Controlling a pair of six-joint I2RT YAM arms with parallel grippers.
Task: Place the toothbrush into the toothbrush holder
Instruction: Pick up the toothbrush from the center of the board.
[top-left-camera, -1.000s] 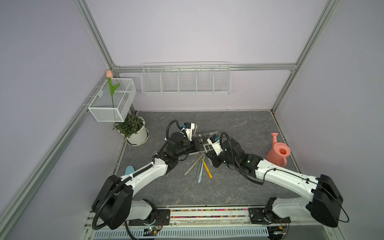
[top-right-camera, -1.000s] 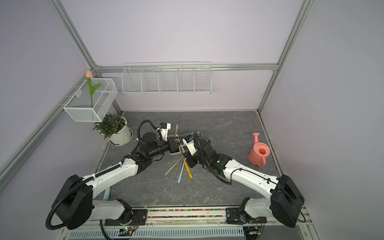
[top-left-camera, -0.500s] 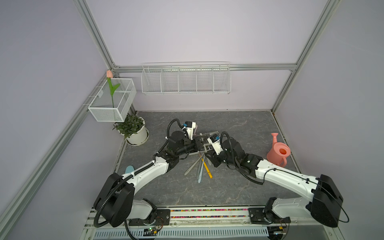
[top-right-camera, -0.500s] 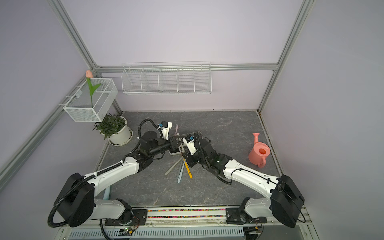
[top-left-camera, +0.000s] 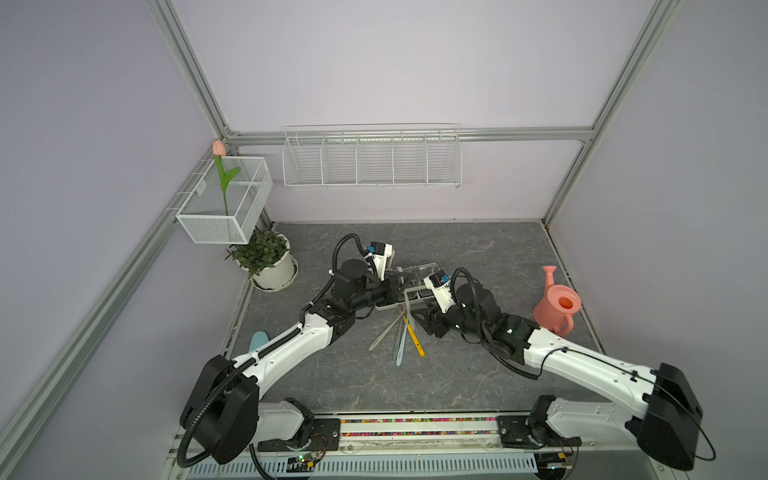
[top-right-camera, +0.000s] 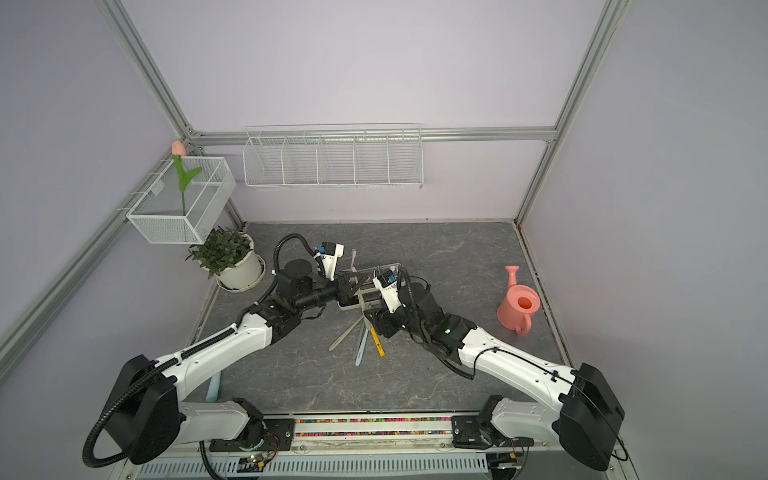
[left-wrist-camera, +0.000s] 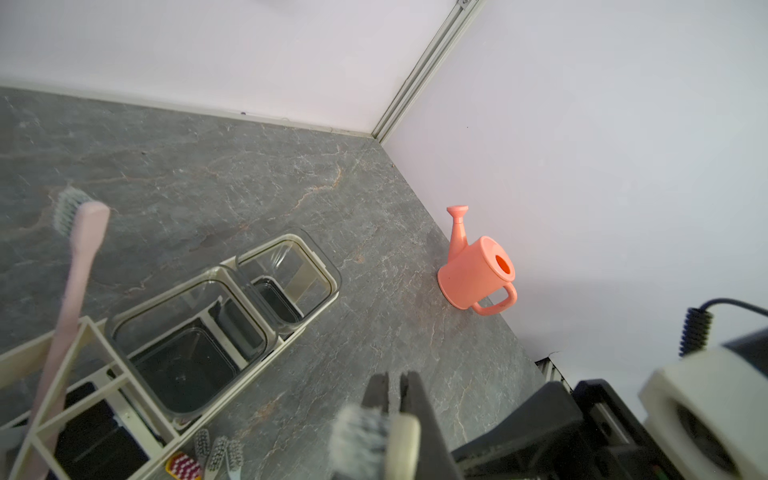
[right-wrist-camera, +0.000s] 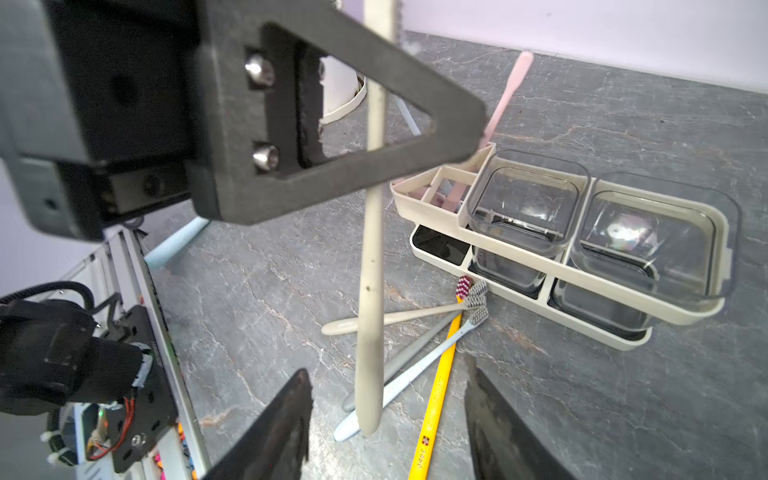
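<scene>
My left gripper (left-wrist-camera: 395, 382) is shut on a cream toothbrush (right-wrist-camera: 372, 249), gripped just below its bristled head (left-wrist-camera: 374, 440). The handle hangs down over the table, and its lower end sits between the spread jaws of my right gripper (right-wrist-camera: 387, 368), which is open and not touching it. In a top view both grippers, left (top-left-camera: 401, 286) and right (top-left-camera: 419, 320), meet just in front of the toothbrush holder (top-left-camera: 419, 270). The holder (right-wrist-camera: 602, 286) is a cream rack with two clear cups and a divided bin. A pink toothbrush (right-wrist-camera: 505, 95) stands in the bin.
Several loose toothbrushes, one of them yellow (right-wrist-camera: 436, 386), lie fanned on the grey table in front of the holder. A coral watering can (top-left-camera: 557, 303) stands at the right wall. A potted plant (top-left-camera: 270, 266) stands at the back left. A pale blue object (top-left-camera: 257, 340) lies by the left arm.
My right gripper's jaws have opened and let go of the cream toothbrush's handle. The left gripper stays shut on it near the head.
</scene>
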